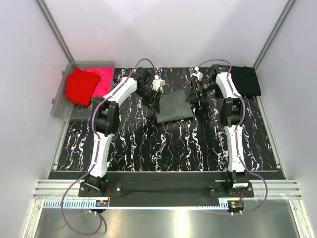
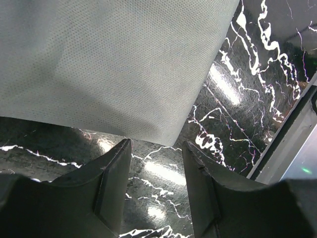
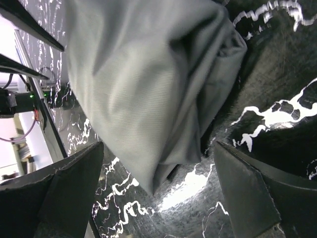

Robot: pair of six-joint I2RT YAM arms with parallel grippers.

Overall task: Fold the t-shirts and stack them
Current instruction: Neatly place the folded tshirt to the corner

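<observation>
A dark grey t-shirt [image 1: 173, 106] lies folded on the marbled black table, between both arms. My left gripper [image 1: 152, 101] is open just off its left edge; the left wrist view shows the shirt [image 2: 109, 64] ahead of the empty fingers [image 2: 115, 168]. My right gripper [image 1: 190, 95] is open at the shirt's upper right corner; the right wrist view shows a folded corner [image 3: 148, 99] between the spread fingers, not gripped. A black t-shirt [image 1: 246, 81] lies folded at the far right. Red [image 1: 79, 87] and pink [image 1: 102, 79] shirts, with a green edge [image 1: 92, 101], sit in a bin.
A clear plastic bin [image 1: 59, 106] stands at the far left of the table. White walls with metal posts enclose the table on three sides. A metal rail [image 1: 163, 188] runs along the near edge by the arm bases.
</observation>
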